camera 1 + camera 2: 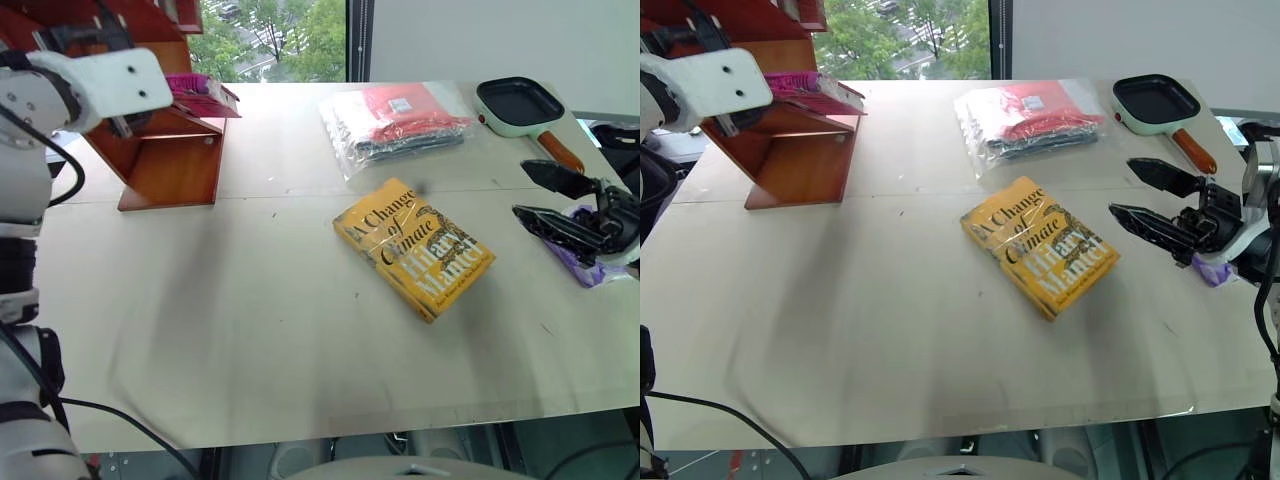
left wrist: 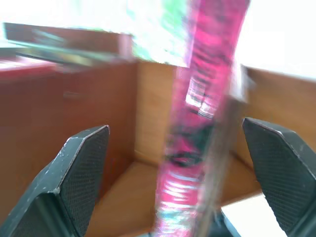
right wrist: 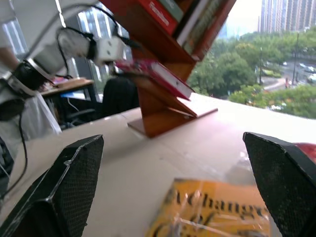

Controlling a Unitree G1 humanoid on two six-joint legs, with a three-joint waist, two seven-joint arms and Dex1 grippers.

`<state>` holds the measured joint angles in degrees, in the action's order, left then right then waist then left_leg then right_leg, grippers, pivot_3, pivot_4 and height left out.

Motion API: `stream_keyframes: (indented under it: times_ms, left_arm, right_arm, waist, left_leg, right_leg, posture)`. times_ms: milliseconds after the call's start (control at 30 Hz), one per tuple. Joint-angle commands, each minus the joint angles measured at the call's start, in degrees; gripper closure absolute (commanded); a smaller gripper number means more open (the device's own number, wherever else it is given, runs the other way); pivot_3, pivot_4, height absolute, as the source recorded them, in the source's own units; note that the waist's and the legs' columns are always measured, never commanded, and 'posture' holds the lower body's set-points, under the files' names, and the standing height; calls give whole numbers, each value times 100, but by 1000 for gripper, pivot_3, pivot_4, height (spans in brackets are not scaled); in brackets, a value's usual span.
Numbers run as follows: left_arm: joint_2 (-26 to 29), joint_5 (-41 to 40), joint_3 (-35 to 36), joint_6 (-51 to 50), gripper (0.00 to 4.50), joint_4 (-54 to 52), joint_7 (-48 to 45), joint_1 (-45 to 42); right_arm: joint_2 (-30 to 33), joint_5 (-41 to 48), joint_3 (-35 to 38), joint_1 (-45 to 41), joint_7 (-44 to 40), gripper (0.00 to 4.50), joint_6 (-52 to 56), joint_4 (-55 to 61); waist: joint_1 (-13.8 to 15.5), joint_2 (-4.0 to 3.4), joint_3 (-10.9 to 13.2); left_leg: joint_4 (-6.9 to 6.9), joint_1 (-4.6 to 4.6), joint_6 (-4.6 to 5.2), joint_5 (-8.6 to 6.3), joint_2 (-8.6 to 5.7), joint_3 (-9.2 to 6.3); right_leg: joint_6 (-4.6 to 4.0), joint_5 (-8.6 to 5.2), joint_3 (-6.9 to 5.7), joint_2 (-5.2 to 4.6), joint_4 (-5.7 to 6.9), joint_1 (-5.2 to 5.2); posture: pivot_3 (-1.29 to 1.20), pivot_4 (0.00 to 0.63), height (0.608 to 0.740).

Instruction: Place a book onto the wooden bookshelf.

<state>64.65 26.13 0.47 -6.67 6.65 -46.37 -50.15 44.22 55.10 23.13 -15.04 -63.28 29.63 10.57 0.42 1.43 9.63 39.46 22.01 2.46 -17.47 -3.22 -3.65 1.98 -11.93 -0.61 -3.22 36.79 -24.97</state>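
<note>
book (image 1: 815,92) in bookshelf (image 1: 790,150), far left of table (image 1: 890,320)

Yellow book (image 1: 414,247), frying pan (image 1: 521,107), bagged clothes (image 1: 398,120)

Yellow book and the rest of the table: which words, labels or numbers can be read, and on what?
"A Change of Climate" and "Hilary Mantel": cover of the yellow book.
Smaller line beneath on that cover: too small to read.
White label on the bagged clothes: unreadable.
Pink book on the wooden bookshelf: lettering blurred.
</note>
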Motion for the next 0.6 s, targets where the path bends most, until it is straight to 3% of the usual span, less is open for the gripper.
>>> stream_keyframes:
  times_ms: [33,67,133,167,267,333,433,600]
  left_arm:
    - [-614,-1088,1004,-145,84,-1182,391,247]
    - [-930,-1531,1223,-336,84,-1484,368,358]
    - [-2228,-3158,2074,-1907,84,-2367,528,752]
    - [-2621,-3661,2362,-2491,84,-2669,529,1102]
    - [-3189,-4436,2373,-2961,84,-3384,152,2773]
    - [-3158,-4255,2002,-2410,84,-3538,-74,3845]
    - [-3282,-4123,1675,-2108,84,-3443,62,4765]
    - [-3520,-3935,951,-1662,84,-3307,182,5717]
  right_arm:
    - [-19,-718,29,353,-369,0,-813,-305]
    - [-87,-906,23,462,-455,0,-1064,-409]
    - [-34,-1512,-120,867,-527,0,-1518,-594]
    - [-38,-1776,-177,1026,-514,0,-1750,-674]
    - [-198,-2379,-297,1380,-162,0,-2215,-966]
    - [-350,-2689,-355,1616,-39,0,-2612,-1161]
    - [-562,-2963,-364,1944,90,0,-3078,-1316]
    - [-930,-3232,-406,2407,352,0,-3654,-1444]
  waist:
    - [46,-3,-5]
    - [75,-4,-15]
    - [124,-27,-30]
    - [119,-41,-38]
    - [-18,-59,-52]
    - [-121,-52,-57]
    - [-91,-46,-60]
    - [2,-70,-78]
  left_leg:
    - [0,-2,0,0,0,1]
    - [0,-4,0,0,0,2]
    - [8,-1,0,0,0,-4]
    - [21,-1,2,-1,-2,0]
    - [38,-10,2,-1,3,11]
    - [25,-35,0,-1,5,17]
    - [0,-53,-4,1,5,17]
    - [-24,-159,28,-20,5,19]
  right_leg:
    - [0,0,2,-1,0,0]
    - [0,0,1,-3,1,2]
    - [0,0,-7,-7,-2,8]
    - [1,0,-8,-13,4,11]
    - [1,0,5,-3,15,18]
    - [0,0,37,13,25,20]
    - [-7,4,44,15,25,20]
    - [-13,5,44,10,-6,130]
  posture:
    - [0,150,720]
    - [0,150,720]
    - [0,150,720]
    - [0,150,720]
    - [0,150,720]
    - [0,150,720]
    - [0,150,720]
    - [0,150,720]
